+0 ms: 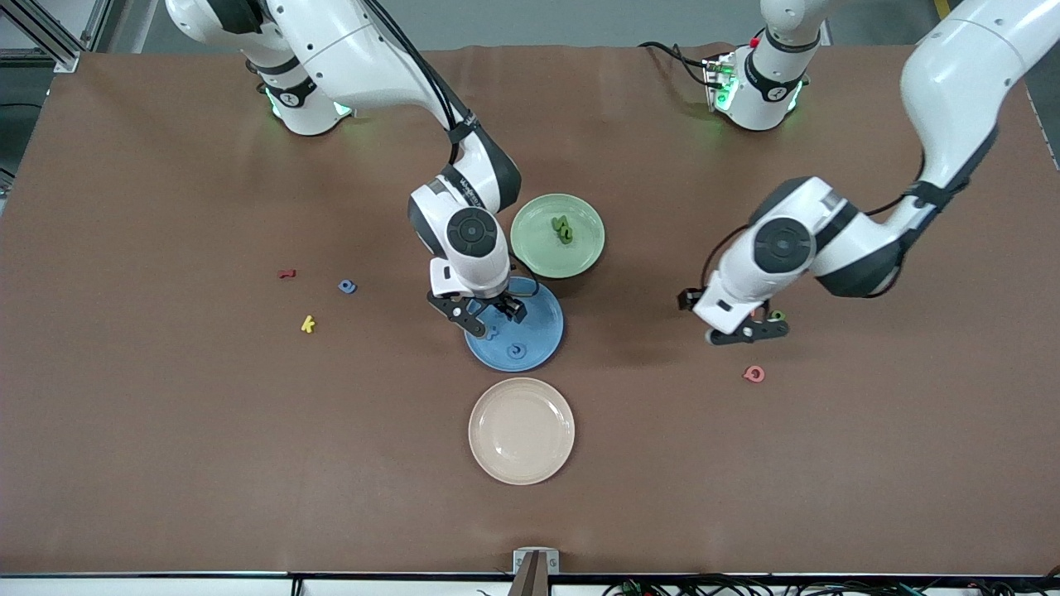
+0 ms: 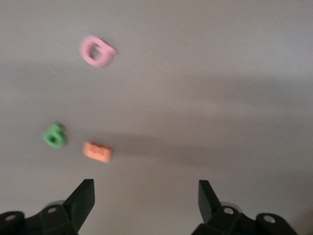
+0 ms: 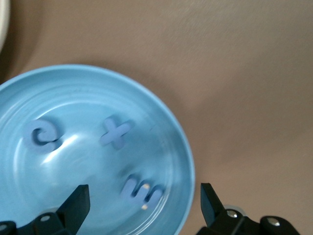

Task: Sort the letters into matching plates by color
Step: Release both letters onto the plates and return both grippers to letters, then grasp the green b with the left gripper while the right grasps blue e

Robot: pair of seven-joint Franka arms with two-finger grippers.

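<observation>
Hovering over the blue plate [image 1: 538,335], the right end effector [image 1: 489,313] is standing with its fingers spread wide and holding nothing. Three blue letters are lying in that plate: a curled letter [image 3: 43,135], a cross-shaped letter [image 3: 116,133] and a zigzag letter [image 3: 139,192], none touching another. The pale green plate [image 1: 538,248] is sitting just beside the blue plate, farther from the front camera, with small green letters [image 1: 562,228] bunched together in it. A cream plate [image 1: 522,430] is lying bare nearer the front camera, close to the blue one.

The left end effector [image 1: 749,331] is hanging low over the desk [image 1: 828,463] toward the left arm's end, its fingers also wide apart and gripping nothing. In the left wrist view a loose green letter [image 2: 55,135] is lying just beside an orange letter [image 2: 98,151], with a pink ring-shaped letter [image 2: 97,51] a little apart from both.

Toward the right arm's end, a loose blue letter [image 1: 347,286], a red letter [image 1: 286,273] and a yellow letter [image 1: 308,324] are lying scattered and apart.

No readable writing is showing on the letters or plates; small markings on the arms are too small to read. The desk is wearing a plain brown cover, cables are running along its front edge, and green lights are glowing at both arm bases.
</observation>
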